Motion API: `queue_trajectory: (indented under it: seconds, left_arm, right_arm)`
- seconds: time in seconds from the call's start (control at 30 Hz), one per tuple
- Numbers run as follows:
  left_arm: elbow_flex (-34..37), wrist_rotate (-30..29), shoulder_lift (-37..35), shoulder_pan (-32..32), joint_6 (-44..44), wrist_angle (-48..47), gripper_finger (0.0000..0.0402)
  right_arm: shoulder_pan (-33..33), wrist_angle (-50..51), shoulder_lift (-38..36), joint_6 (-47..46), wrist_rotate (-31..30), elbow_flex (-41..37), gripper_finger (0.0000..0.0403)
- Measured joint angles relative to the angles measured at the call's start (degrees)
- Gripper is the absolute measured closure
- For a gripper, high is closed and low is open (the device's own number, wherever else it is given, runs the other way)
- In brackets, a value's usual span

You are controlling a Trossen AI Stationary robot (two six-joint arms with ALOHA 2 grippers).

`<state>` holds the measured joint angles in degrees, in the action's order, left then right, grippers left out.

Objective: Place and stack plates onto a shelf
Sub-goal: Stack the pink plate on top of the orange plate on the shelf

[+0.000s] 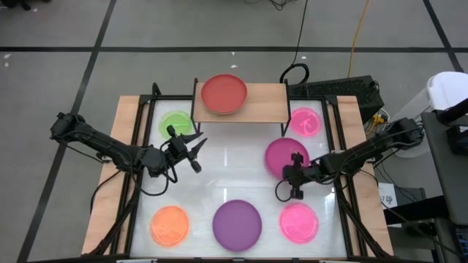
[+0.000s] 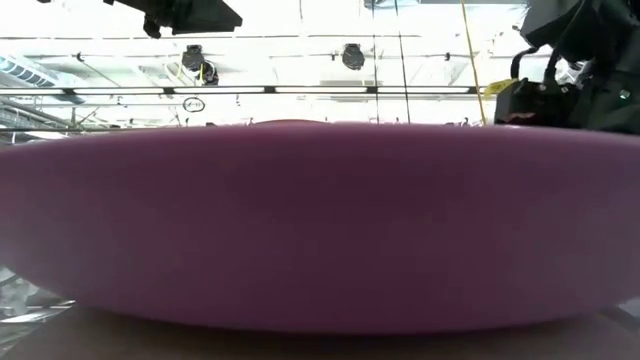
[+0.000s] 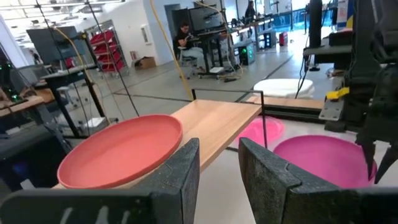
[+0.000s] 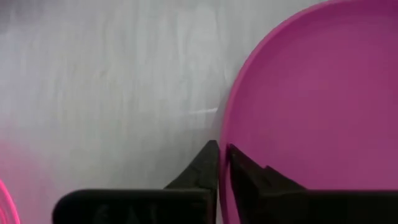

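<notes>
A salmon-red plate [image 1: 224, 94] lies on the pale light-wood shelf [image 1: 267, 106], whose thin legs are black. Left of the shelf sits a bright green plate [image 1: 176, 124]; right of it, a hot-pink plate [image 1: 305, 121]. In front of the shelf's right end lies a deep magenta plate [image 1: 284, 155], its rim between the black fingers of the right gripper [image 1: 295, 177]. Farther out from the shelf, a row of three: orange plate [image 1: 170, 224], purple plate [image 1: 237, 224] and vivid pink plate [image 1: 298, 223]. All rest on a glossy white tabletop [image 1: 230, 168] edged in tan wood. The left gripper [image 1: 191, 148] is black too.
</notes>
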<state>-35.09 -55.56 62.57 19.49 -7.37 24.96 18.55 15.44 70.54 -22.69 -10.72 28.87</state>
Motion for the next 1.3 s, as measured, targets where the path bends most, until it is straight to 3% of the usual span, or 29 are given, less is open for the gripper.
queue_trajectory:
  seconds: [0.27, 0.5, 0.67, 0.87, 1.03, 1.3]
  left_arm:
    - [0.0, 0.0, 0.0, -0.9, 7.0, -7.4, 0.0284]
    - [0.0, 0.0, 0.0, -2.8, 11.1, -9.8, 0.0284]
    - [0.0, 0.0, 0.2, -3.4, 13.1, -9.9, 0.0284]
    - [0.0, 0.0, 1.0, -4.6, 11.5, -7.9, 0.0284]
    - [0.0, 0.0, 1.1, -4.9, 9.9, -6.9, 0.0284]
    - [0.0, 0.1, 1.1, -4.8, 5.7, -4.1, 0.0284]
  right_arm:
    - [0.0, -0.6, 0.0, 10.4, -0.6, 9.1, 0.0402]
    - [-1.7, -0.8, 0.1, 26.2, -12.7, 19.8, 0.0402]
    - [-6.8, -1.7, 0.4, 38.2, -20.7, 27.0, 0.0402]
    - [-17.1, -6.0, 7.0, 47.0, -19.9, 35.3, 0.0402]
    - [-23.8, -6.5, 17.2, 52.1, -12.0, 43.7, 0.0403]
    - [-29.6, -11.7, 30.6, 58.6, -13.9, 51.4, 0.0403]
